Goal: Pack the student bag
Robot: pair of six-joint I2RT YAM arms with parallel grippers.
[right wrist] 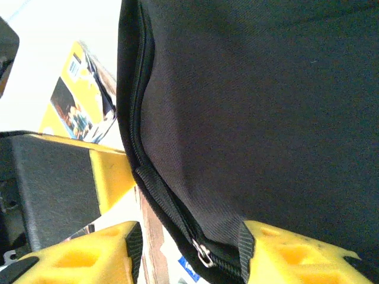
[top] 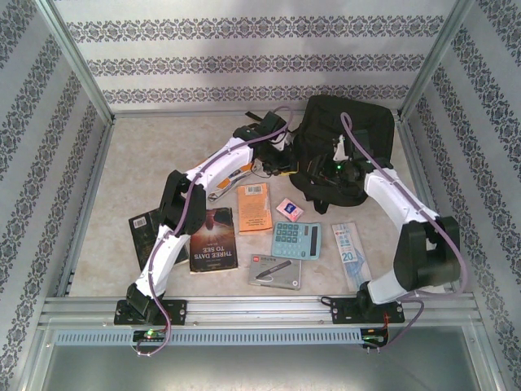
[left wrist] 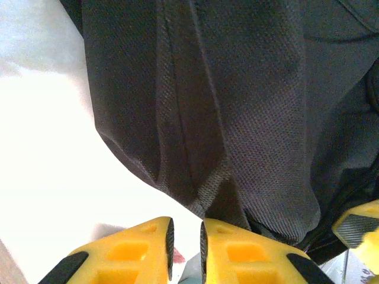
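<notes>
Now, with the student bag (top: 346,147) at the far right of the tabletop (top: 163,155), close your spread right pincer (right wrist: 189,242) squarely on the zipper pull (right wrist: 204,255). The left pincer (left wrist: 186,236) is nearly pressed together; whether it grips fabric is unclear.

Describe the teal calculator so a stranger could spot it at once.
Start at the large black fabric backpack at the far side of the pale table. Come toward the near edge, past a small pink square packet, to the flat teal plastic calculator. It alone has a grid of keys; the orange paperback book and grey flat box beside it have none.
</notes>
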